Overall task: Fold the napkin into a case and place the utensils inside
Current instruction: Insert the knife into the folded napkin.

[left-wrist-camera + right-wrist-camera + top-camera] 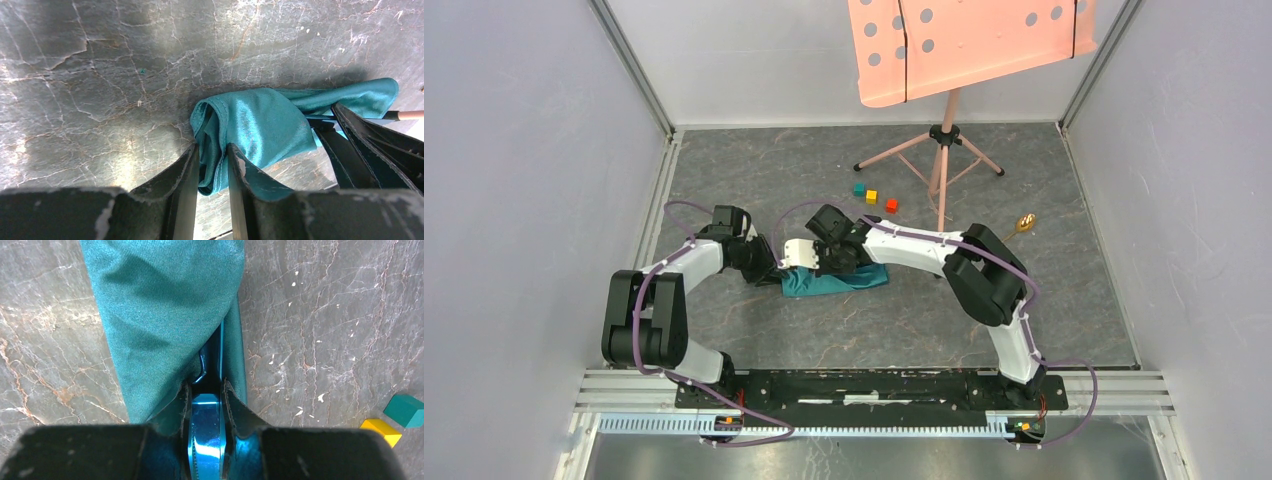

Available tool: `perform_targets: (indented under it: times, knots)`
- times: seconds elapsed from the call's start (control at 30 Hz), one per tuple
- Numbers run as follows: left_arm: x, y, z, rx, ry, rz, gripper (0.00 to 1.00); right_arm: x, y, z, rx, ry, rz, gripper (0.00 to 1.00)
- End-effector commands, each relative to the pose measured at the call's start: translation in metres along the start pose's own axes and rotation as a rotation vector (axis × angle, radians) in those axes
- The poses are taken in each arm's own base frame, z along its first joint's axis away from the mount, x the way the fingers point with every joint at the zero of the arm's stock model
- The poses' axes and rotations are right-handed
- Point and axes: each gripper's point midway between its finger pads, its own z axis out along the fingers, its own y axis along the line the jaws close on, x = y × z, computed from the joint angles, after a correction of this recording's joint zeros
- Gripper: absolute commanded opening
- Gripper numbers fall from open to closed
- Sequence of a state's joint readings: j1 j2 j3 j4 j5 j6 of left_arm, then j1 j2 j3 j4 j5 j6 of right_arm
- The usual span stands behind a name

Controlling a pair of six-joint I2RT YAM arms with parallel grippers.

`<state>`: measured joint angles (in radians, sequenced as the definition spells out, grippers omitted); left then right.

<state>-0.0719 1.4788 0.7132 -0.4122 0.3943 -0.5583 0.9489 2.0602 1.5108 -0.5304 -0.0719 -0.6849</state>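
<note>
Though overhead hides it, right hand [206, 387] pinching blue utensil [206, 437], tip inside case [160, 315]

on the grey marbled counter [824, 330], out past my reach, three small cubes lie in a short row, close but apart: a teal cube [859, 188] leftmost, a yellow cube [871, 196] in the middle, a red cube [891, 205] rightmost. just right of them stands a pink music stand [964, 50] on a tripod, its perforated tray tilted.
</note>
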Motion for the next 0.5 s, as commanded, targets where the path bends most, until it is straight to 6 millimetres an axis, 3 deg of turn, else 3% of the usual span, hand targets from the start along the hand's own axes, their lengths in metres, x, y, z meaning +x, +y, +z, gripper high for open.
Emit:
perform_targets:
  times: [0.0,0.27,0.47]
  knots:
    - [-0.004,-0.007,0.000,0.020,-0.018,-0.018,0.34,-0.031,-0.020,-0.001,0.059,-0.086,-0.006,0.02]
    - [-0.003,-0.007,0.000,0.020,-0.015,-0.017,0.35,-0.030,-0.022,0.007,0.062,-0.086,-0.029,0.10]
    - [-0.005,-0.009,-0.004,0.028,-0.029,0.000,0.37,-0.024,-0.020,0.009,0.075,-0.081,-0.059,0.30]
